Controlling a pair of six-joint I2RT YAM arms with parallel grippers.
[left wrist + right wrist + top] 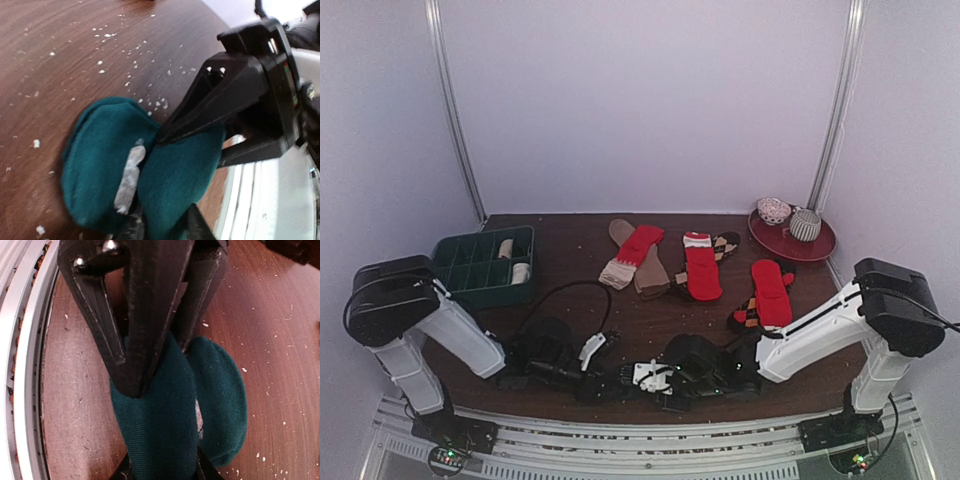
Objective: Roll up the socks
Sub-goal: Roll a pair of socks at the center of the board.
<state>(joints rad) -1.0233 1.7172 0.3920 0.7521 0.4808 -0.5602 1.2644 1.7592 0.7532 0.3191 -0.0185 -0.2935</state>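
A dark teal sock (170, 175) with a small white marking (127, 180) is folded into a bundle at the table's near edge. It also shows in the right wrist view (160, 420). My left gripper (162, 226) and right gripper (162, 472) face each other, and both are shut on this sock. In the top view the two grippers meet, left (605, 375) and right (638, 378), and hide the sock. Flat on the table farther back lie a red sock with a pale cuff (636, 247) over a brown one (648, 272), and two more red socks (702, 268) (772, 292).
A dark green compartment tray (470, 262) at back left holds cream rolled bundles (506, 248). A red plate (820, 248) at back right carries two rolled bundles (773, 210). White lint specks dot the wood. The metal rail of the table edge (250, 200) is close by.
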